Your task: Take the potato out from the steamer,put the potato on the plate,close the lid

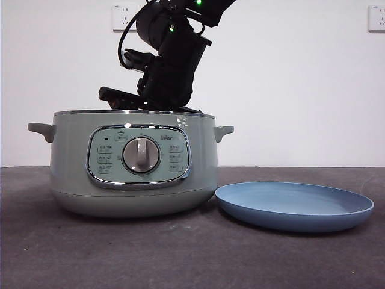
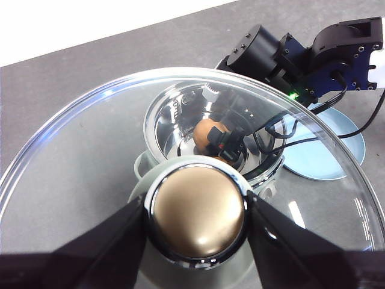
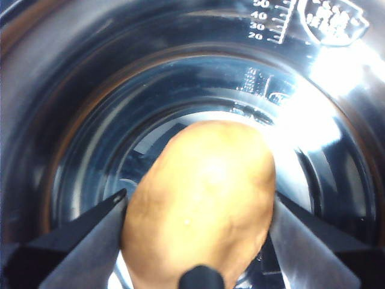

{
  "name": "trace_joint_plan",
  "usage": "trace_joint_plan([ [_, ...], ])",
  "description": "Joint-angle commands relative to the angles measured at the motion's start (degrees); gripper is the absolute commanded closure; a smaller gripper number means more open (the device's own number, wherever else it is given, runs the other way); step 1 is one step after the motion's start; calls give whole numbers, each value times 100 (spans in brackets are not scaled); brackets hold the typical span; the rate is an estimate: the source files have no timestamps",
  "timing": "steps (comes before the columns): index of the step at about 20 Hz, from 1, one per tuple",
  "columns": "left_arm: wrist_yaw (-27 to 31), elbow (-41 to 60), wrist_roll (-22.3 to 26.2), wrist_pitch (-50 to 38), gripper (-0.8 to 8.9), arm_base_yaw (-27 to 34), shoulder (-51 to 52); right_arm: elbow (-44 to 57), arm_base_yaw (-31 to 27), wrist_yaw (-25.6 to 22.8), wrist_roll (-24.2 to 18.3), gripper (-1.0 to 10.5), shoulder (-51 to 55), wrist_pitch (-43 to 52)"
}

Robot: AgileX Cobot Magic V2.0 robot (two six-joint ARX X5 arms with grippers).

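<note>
Nearest the front camera, the plate (image 1: 295,205) lies flat on the dark table (image 1: 180,253), just beside the steamer (image 1: 132,162), to the right of the pot's control panel dial (image 1: 141,155). The steamer stands upright with its top uncovered, and a black arm comes down from above into its mouth. That arm carries the right gripper (image 3: 198,211), reaching inside the shiny metal bowl; its two jaws press against opposite sides of the potato (image 3: 201,198), clamped on it. The potato sits low within the bowl, well under the printed level marks on the inner wall. The left gripper (image 2: 197,212) holds the lid (image 2: 90,156) up in the air above the pot, its jaws closed on either side of the lid's knob (image 2: 197,211). Through the glass, the open pot, the potato and the right arm show below, with the plate beyond them.
</note>
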State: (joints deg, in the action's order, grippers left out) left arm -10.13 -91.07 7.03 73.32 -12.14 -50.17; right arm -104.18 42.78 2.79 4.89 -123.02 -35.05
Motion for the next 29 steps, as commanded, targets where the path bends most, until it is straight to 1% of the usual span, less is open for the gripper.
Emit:
trace_joint_plan([
  [1,-48,-90,13,-225,822,22,59,-26,22,-17,-98,959,415,22],
  [5,-63,-90,11,-321,822,22,-7,-26,-7,-46,-240,959,1338,-365],
  [8,-85,-90,33,-393,822,22,-59,-24,-96,-470,-474,959,2109,-1038],
  [10,-153,-90,35,-492,822,22,-144,-24,-208,-597,-592,960,2566,-1504],
  [12,-391,-90,55,-557,822,22,-212,-22,-400,-614,-610,960,2935,-1950],
  [14,-387,-90,79,-579,822,20,-286,28,-678,-614,-656,961,3204,-2371],
  [17,-463,-90,103,-647,822,20,-413,621,-1143,-577,-697,961,3563,-2511],
  [19,-538,-90,114,-741,822,20,-463,1401,-1445,-549,-693,961,3838,-2157],
  [21,-540,-90,114,-778,822,15,-509,2358,-1733,-131,-649,961,4065,-1554],
  [23,-538,-90,114,-769,822,9,-551,3237,-1956,114,-564,960,4113,-898],
  [26,-538,-90,116,-772,822,9,-597,4301,-2072,332,-527,960,4068,151],
  [27,-538,-90,114,-776,822,9,-601,4612,-2070,332,-446,960,4011,538],
  [29,-538,-90,118,-780,822,9,-605,4990,-2070,332,-433,960,3849,1034],
])
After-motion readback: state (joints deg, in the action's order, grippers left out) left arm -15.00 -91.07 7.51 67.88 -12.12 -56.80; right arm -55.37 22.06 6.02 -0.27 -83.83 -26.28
